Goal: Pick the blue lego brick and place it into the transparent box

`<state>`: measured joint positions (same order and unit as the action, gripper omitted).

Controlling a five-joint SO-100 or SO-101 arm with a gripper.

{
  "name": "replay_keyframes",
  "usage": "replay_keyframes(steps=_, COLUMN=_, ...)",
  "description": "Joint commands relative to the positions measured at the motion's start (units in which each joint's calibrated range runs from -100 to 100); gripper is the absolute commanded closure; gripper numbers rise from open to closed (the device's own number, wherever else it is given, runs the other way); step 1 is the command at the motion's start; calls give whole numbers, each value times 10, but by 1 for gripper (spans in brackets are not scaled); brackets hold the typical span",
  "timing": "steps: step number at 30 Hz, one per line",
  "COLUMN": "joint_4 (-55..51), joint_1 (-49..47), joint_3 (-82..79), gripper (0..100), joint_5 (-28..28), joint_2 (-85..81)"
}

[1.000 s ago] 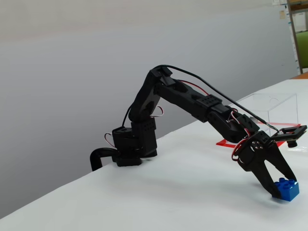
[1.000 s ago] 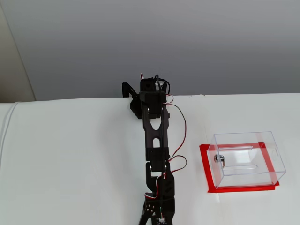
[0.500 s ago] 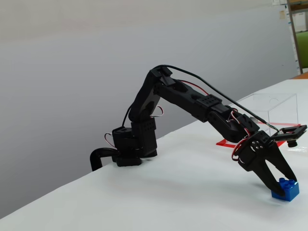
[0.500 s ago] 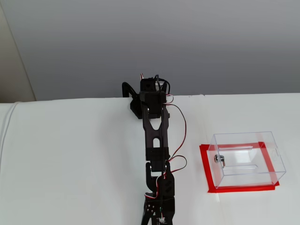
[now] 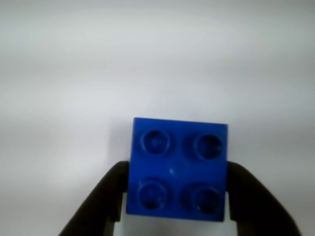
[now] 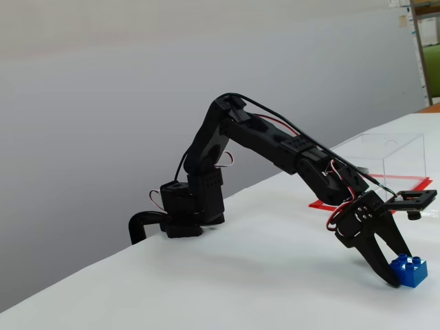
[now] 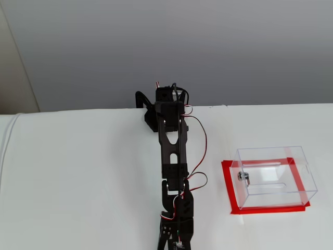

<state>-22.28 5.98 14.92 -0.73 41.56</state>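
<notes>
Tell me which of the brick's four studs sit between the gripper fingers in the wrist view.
The two lower studs on the blue lego brick; the upper pair lies beyond the fingertips.

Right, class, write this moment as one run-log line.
phase: grasping | gripper: fingers flanking small blue studded plastic brick, grip unconfirmed | brick: on white table | clear plastic box with red base: empty

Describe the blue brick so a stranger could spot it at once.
Follow the black arm down to the white table. The blue brick sits there between the fingers of the tool. It is the only blue thing, small, with four round studs on top, far smaller than the clear box.
</notes>
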Motion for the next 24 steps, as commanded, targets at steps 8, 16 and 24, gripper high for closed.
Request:
replay_keyframes(steps=8, joint_4=-2, joint_1=4, joint_3=27, gripper=80, joint_5=-2, joint_2=-21)
replay_keyframes(steps=16, joint_4=0, joint_1=3, joint_3=27, gripper=80, joint_5=-2, joint_2=-21)
replay_keyframes(steps=24, joint_4=2, joint_1=3, joint_3=27, gripper=84, joint_5=-2, joint_2=-21)
